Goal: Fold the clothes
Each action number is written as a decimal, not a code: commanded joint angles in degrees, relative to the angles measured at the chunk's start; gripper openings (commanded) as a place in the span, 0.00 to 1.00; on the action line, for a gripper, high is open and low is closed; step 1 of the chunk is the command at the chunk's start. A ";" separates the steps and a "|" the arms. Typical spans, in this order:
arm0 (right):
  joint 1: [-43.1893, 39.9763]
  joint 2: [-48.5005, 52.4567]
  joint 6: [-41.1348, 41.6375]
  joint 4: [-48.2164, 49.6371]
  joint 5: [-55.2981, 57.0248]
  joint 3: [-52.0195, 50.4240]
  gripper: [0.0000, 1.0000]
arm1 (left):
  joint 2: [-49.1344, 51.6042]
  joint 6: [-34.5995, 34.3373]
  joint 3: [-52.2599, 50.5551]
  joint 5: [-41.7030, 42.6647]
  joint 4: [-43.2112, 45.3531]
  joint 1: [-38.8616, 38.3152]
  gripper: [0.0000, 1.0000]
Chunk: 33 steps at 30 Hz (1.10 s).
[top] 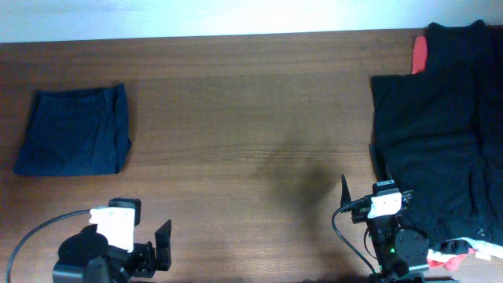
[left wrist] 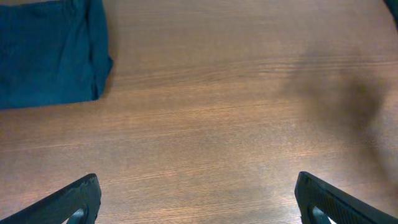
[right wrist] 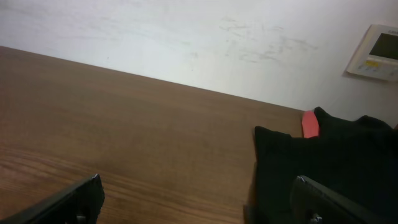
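Observation:
The dark navy blue shorts (top: 75,130) lie folded into a neat rectangle at the far left of the table; they also show in the left wrist view (left wrist: 50,53) at the top left. My left gripper (top: 157,248) is open and empty near the front edge, well in front of the shorts; its fingertips frame bare wood in the left wrist view (left wrist: 198,198). My right gripper (top: 361,206) is open and empty at the front right, beside the black pile; it also shows in the right wrist view (right wrist: 198,196).
A heap of black garments (top: 444,141) covers the right side of the table, with a red/coral cloth (top: 420,53) peeking out at the back; both show in the right wrist view (right wrist: 336,162) (right wrist: 310,124). A white wall with a wall panel (right wrist: 374,53) stands behind the table.

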 commanded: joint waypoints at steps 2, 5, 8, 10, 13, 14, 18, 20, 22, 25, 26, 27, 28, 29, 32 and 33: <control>0.22 -0.55 -0.35 -0.44 1.09 -0.26 0.99 | -4.26 -0.13 -3.54 -4.26 4.09 3.45 0.99; 0.22 -0.55 -0.35 -0.44 1.09 -0.26 0.99 | -8.39 -0.13 -10.62 -4.63 9.97 5.51 0.99; 0.22 -0.55 -0.35 -0.44 1.07 -0.26 0.99 | -13.20 -0.15 -19.26 -4.59 17.64 6.73 0.99; 0.22 -0.55 -0.35 -0.44 1.09 -0.26 0.99 | -16.39 -0.15 -24.72 -4.63 22.53 6.82 0.99; 0.22 -0.55 -0.35 -0.44 1.07 -0.26 0.99 | -20.87 -0.15 -32.26 -4.98 30.86 6.82 0.99; 0.22 -0.55 -0.35 -0.44 1.09 -0.26 0.99 | -22.29 -0.15 -34.56 -5.09 33.88 6.82 0.99; 0.22 -0.55 -0.35 -0.44 1.09 -0.26 0.99 | -26.64 -0.13 -42.47 -5.09 45.38 6.82 0.99; 0.22 -0.55 -0.35 -0.44 1.07 -0.26 0.99 | -26.71 -0.13 -46.58 -5.05 53.31 6.82 0.99; 0.22 -0.55 -0.35 -0.44 1.07 -0.26 0.99 | -26.71 -0.11 -49.29 -5.07 59.21 6.82 0.99; 0.22 -0.55 -0.35 -0.44 1.09 -0.26 0.99 | -26.71 2.08 -55.74 -4.31 72.35 6.82 0.99; 0.22 -0.55 -0.35 -0.44 1.07 -0.26 0.99 | -26.71 2.54 -57.27 -3.06 74.12 6.82 0.99; 0.22 -0.55 -0.35 -0.44 1.09 -0.26 0.99 | -26.73 3.39 -56.94 -3.19 72.02 6.91 0.99; 0.22 -0.55 -0.35 -0.44 1.07 -0.26 0.99 | -26.71 3.72 -56.98 -2.82 70.27 6.86 0.99; 0.22 -0.55 -0.35 -0.44 1.09 -0.26 0.99 | -26.71 3.72 -56.98 -2.03 67.63 6.82 0.99; 0.22 -0.55 -0.35 -0.44 1.07 -0.26 0.99 | -26.71 3.72 -56.96 -0.11 67.52 6.82 0.99; 0.22 -0.55 -0.35 -0.44 1.07 -0.26 0.99 | -26.71 3.74 -56.96 -0.09 67.52 6.82 0.99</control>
